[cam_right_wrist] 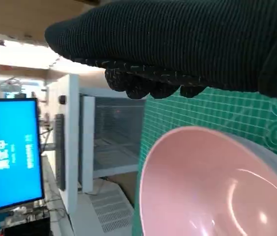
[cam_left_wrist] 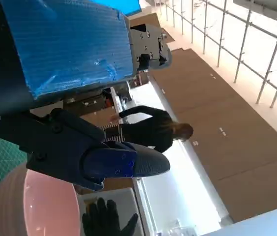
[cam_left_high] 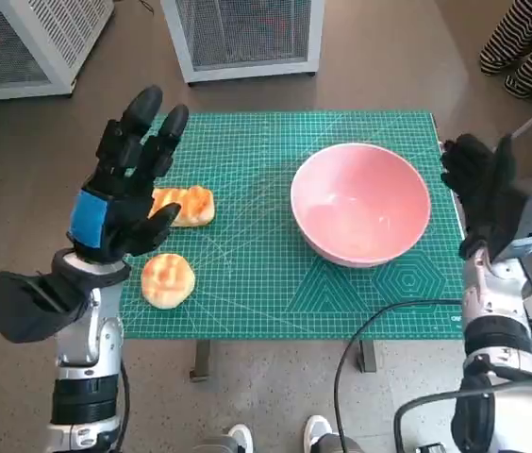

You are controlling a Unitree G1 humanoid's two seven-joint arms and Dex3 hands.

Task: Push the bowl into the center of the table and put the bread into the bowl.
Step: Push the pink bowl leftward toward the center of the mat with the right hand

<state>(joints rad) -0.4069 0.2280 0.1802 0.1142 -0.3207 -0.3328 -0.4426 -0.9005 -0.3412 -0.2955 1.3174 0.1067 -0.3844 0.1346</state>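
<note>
Head view: pink bowl (cam_left_high: 361, 205) right of frame centre, unpushed; two bread rolls (cam_left_high: 168, 279) lower left, unbowled; my fingers apart, holding nothing.

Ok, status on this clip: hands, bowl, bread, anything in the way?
Left hand open, raised above the bread side. Right hand open, just off the bowl. Bowl empty, right of centre on the mat. Two bread pieces untouched. Path unobstructed.
</note>
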